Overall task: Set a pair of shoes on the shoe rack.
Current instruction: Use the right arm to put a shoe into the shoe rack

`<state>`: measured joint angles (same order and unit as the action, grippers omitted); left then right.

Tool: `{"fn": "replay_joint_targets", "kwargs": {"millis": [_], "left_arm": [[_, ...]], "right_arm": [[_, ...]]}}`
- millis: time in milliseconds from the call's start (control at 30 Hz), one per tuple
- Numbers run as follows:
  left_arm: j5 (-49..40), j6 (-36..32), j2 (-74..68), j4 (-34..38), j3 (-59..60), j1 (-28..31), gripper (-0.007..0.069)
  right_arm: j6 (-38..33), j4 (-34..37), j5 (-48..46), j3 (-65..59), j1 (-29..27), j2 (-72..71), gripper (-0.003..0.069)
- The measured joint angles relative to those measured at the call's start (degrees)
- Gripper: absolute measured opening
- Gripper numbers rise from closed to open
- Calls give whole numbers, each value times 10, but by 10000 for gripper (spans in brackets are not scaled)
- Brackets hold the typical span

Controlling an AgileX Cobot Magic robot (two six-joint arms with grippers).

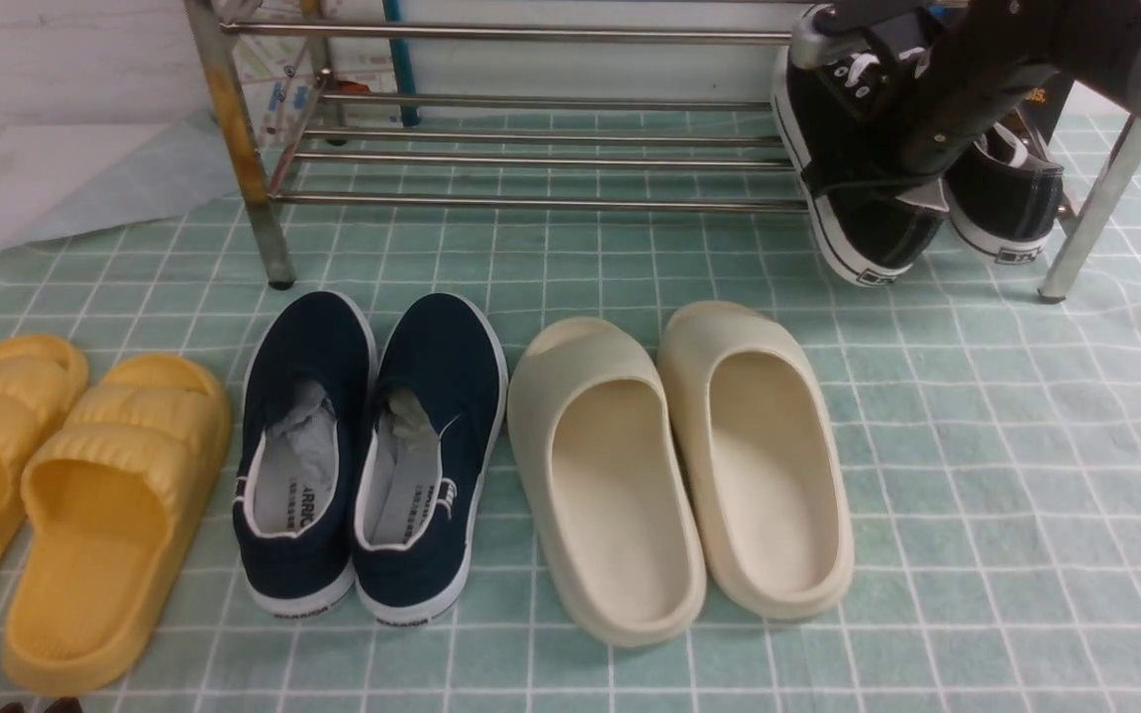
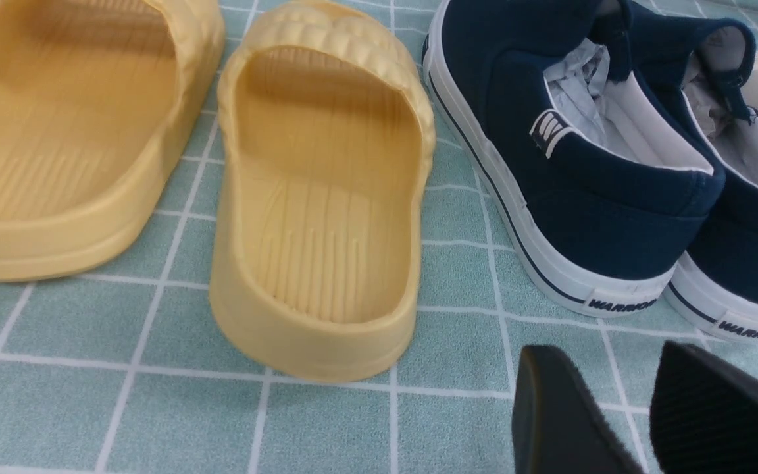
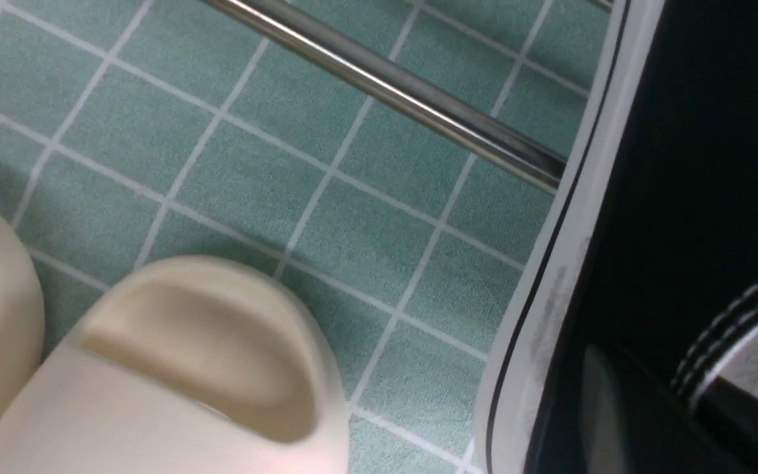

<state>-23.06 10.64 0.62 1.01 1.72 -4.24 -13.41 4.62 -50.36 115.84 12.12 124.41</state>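
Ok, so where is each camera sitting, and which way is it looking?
Front: between the arms, looking forward and down at the shoe rack; the right arm shows.
Left wrist: on the left arm, low, facing yellow slides and navy slip-ons; the open left gripper shows.
Right wrist: on the right arm, close against the black sneaker it grips, beside a cream slide; none of the arm clearly shows.
Shared: front and left wrist both see the navy slip-ons.

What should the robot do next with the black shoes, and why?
Probably level them and ease them back onto the rack before letting go. The black sneakers are tilted, heels hanging past its front bar, with the right gripper at the left one only.
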Motion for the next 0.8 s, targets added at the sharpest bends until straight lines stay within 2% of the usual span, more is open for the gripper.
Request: {"fn": "replay_joint_targets", "kwargs": {"millis": [667,800], "left_arm": [[0,0,0,0,0,0,239],[0,0,0,0,0,0,239]], "right_arm": [[-3,-72,-5,40,-1,18,15],[0,-70,-2,40,0,31,37]]}}
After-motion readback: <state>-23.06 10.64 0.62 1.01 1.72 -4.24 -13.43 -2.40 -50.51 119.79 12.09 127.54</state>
